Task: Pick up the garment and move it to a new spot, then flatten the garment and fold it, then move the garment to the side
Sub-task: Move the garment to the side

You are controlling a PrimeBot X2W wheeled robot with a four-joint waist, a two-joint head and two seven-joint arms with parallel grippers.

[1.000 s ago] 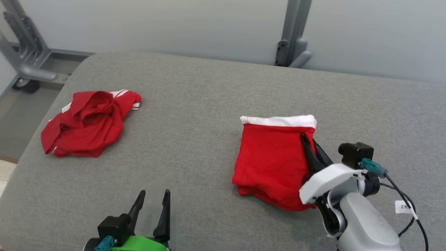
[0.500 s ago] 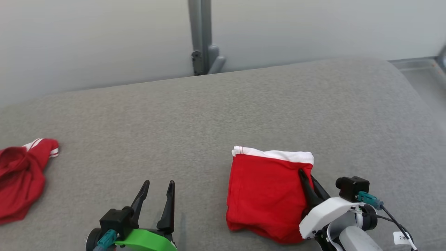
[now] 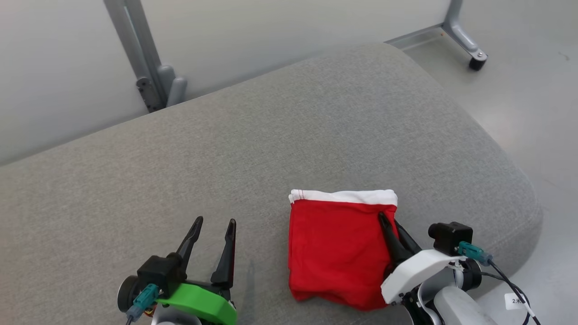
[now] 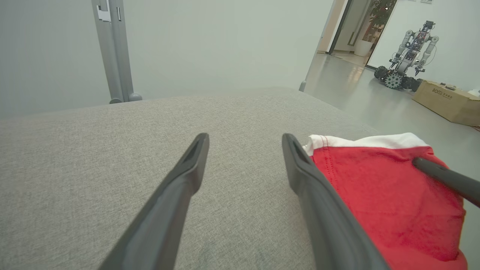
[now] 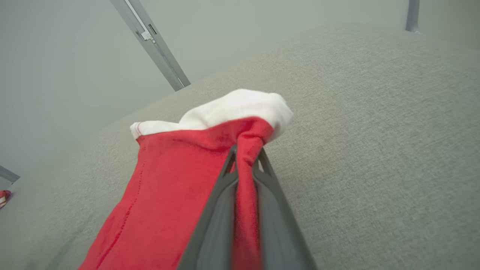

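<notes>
While the left pincer (image 3: pixel 216 221) hangs nearest with its fingers spread apart above the grey bench (image 3: pixel 316 135), the right pincer (image 3: pixel 389 221) beside it is clamped on the right edge of the folded red garment (image 3: pixel 338 248). The garment lies near the bench's right end, white band farthest. Beyond stands a metal post (image 3: pixel 153 85).

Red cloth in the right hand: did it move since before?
Yes. Judged against the grey post, the cloth has gone right, toward the right end of the table, pinched in the right hand.
</notes>
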